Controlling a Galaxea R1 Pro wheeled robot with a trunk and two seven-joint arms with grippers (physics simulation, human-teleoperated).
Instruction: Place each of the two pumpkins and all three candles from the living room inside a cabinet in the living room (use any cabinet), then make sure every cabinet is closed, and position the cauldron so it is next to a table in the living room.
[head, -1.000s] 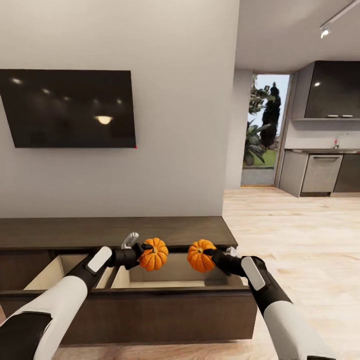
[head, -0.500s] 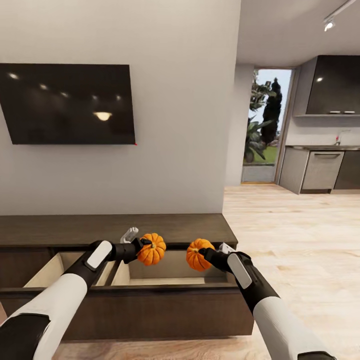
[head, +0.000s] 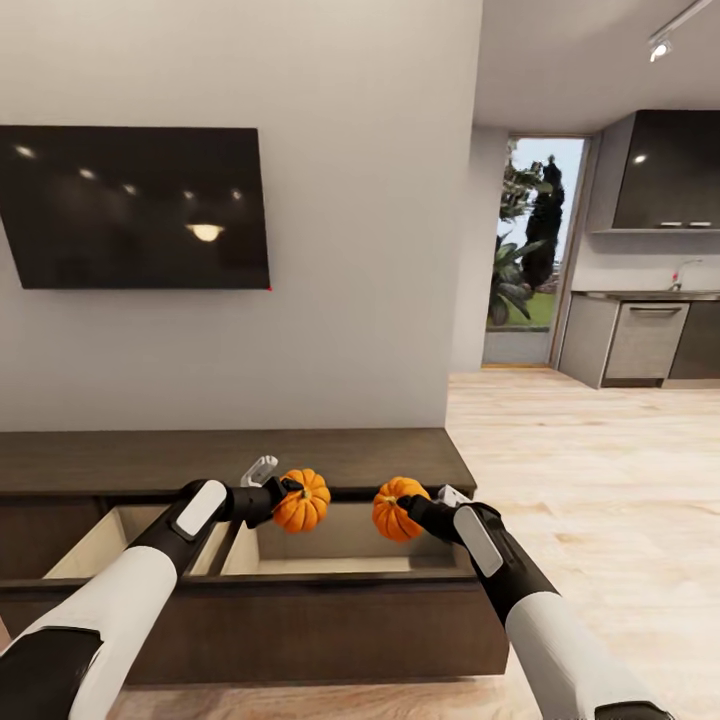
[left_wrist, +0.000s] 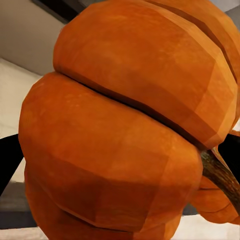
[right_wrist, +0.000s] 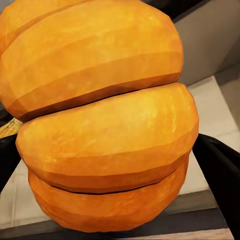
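Observation:
Two orange ribbed pumpkins hang above the open drawer of the dark-brown cabinet (head: 230, 462). My left gripper (head: 287, 494) is shut on the left pumpkin (head: 304, 502); that pumpkin (left_wrist: 125, 130) looms close in the left wrist view, its stem at one side. My right gripper (head: 402, 507) is shut on the right pumpkin (head: 393, 509), and this pumpkin (right_wrist: 105, 120) crowds the right wrist view. Both are held over the right pull-out drawer (head: 340, 560), whose pale inside shows. The candles, cauldron and table are out of view.
A second open drawer (head: 110, 545) lies to the left. A black TV (head: 135, 208) hangs on the grey wall above the cabinet. To the right, pale wood floor (head: 600, 470) runs to a kitchen with grey units (head: 640, 345) and a glass door (head: 530, 250).
Over the last second the head view shifted slightly downward and both arms drew in a little; since half a second ago nothing has visibly moved. Both pumpkins stay gripped.

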